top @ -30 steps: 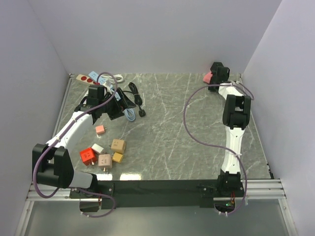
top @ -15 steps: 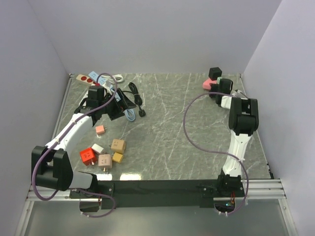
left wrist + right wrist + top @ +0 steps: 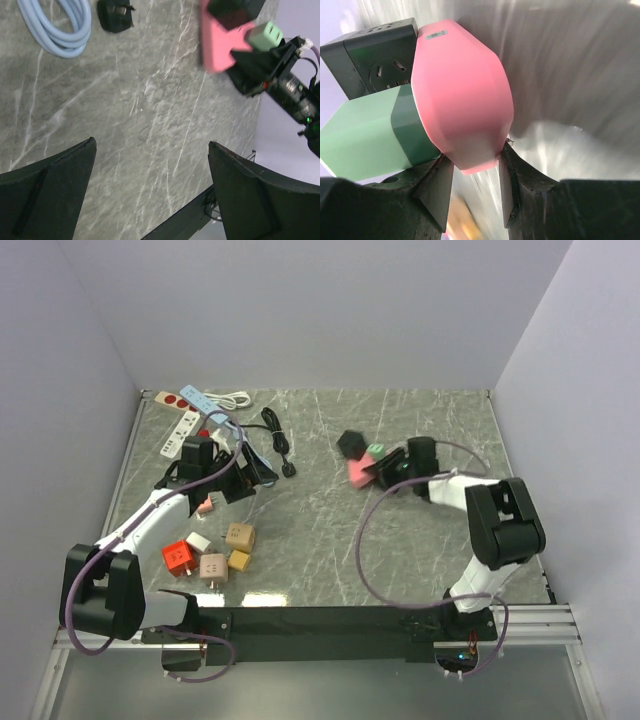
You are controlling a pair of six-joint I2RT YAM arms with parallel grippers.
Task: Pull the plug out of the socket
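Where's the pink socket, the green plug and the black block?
pink socket (image 3: 462, 95), right wrist view, middle of its rounded face.
green plug (image 3: 362, 145), right wrist view, its light green side.
black block (image 3: 380, 47), right wrist view, its face with the holes.

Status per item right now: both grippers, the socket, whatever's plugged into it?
left gripper: open, empty.
right gripper: shut on pink socket.
pink socket: clamped at its edge between the fingers.
green plug: seated in the socket, not yet pulled.
black adapter: against the socket, looks plugged in.
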